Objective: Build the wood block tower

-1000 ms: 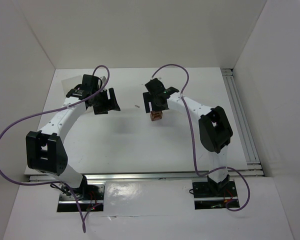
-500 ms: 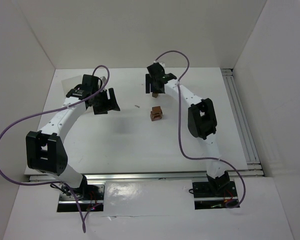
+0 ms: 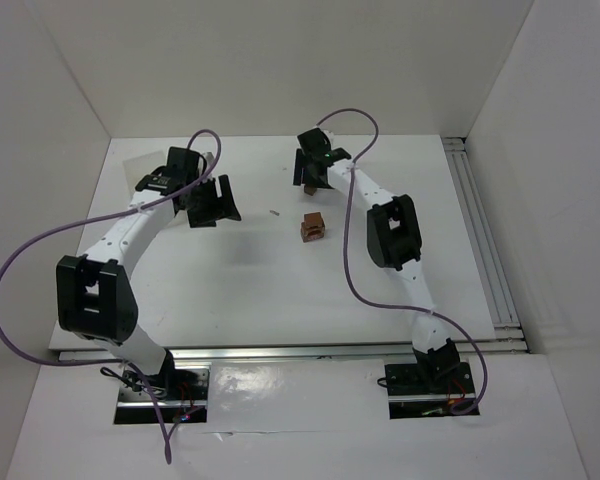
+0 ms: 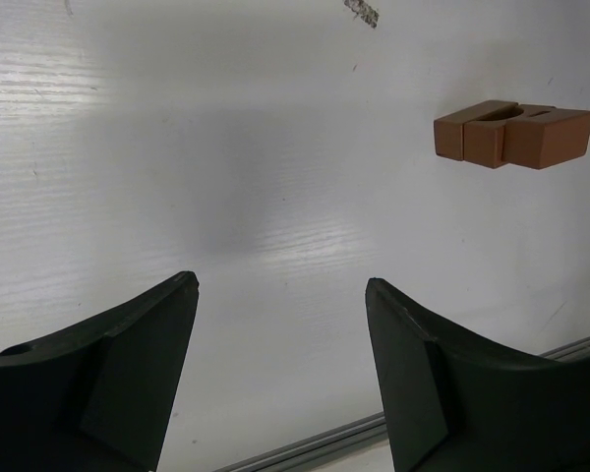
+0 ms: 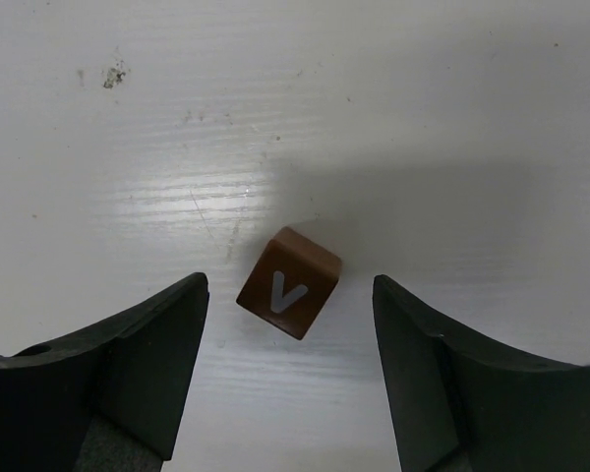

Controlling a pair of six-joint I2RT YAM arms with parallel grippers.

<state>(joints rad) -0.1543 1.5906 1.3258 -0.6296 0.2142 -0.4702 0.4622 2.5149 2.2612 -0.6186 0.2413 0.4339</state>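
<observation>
Your right claw (image 5: pixel 288 278) hung with its jaws apart and nothing gripped. One dark finger (image 5: pixel 138 364) stood on each side of a single wood block (image 5: pixel 293 290), with bare white showing on both sides of it. The block sat almost midway between them, if anything a shade toward the left-hand finger in the wrist view.

That block was a small reddish-brown cube with a white V on its upward face. It had no long axis to line up on. What mattered was its turn: it lay skewed to the jaws, so a corner faced each finger rather than a flat side. By my reading, a straight squeeze would have caught it on the corners and twisted it unless you squared the wrist first.

From above, the cube lay close to the far edge of the bench (image 3: pixel 230 290), about halfway along it. The tower (image 3: pixel 312 228) stood apart from it, nearer the arms and toward the bench's middle. It was a low clump of the same brown pieces, one with a rounded notch. I could not tell how many layers it had.

Your left claw (image 4: pixel 280 285) stood wide and empty over the left side, well away from the cube, so the right arm was plainly the nearer one.
</observation>
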